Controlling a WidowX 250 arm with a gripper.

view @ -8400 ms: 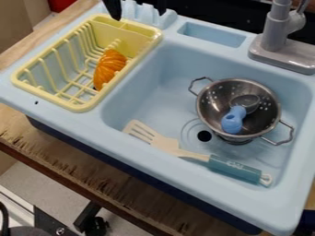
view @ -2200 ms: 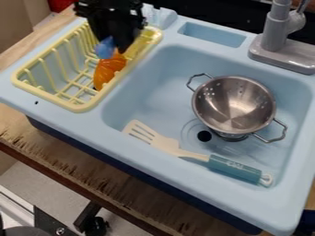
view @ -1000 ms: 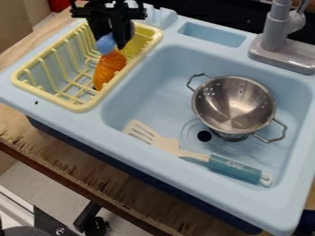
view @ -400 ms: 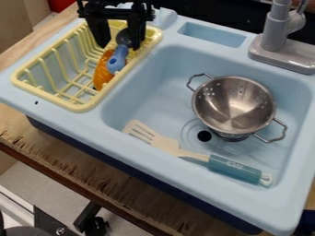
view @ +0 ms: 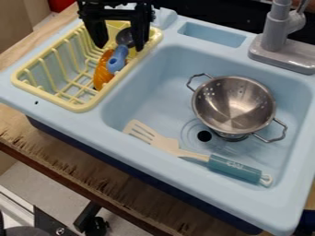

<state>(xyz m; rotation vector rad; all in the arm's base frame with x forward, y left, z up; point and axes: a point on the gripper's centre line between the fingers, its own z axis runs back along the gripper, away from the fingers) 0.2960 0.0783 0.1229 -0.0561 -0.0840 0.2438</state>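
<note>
Now I've opened the gripper (view: 119, 46), so the blue-handled spoon (view: 116, 61) has come free and lies just below it in the yellow rack (view: 78, 108); I'd judge the transfer essentially done.

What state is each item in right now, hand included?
Hand: open, fingers apart, at the rack.
Rack: upright, loaded.
Blue-handled spoon: in rack, overlapping the orange piece.
Orange piece: in rack, partly covered.
Colander: open side up, in sink.
Spatula: lying in sink.
Drain hole: uncovered.
</note>
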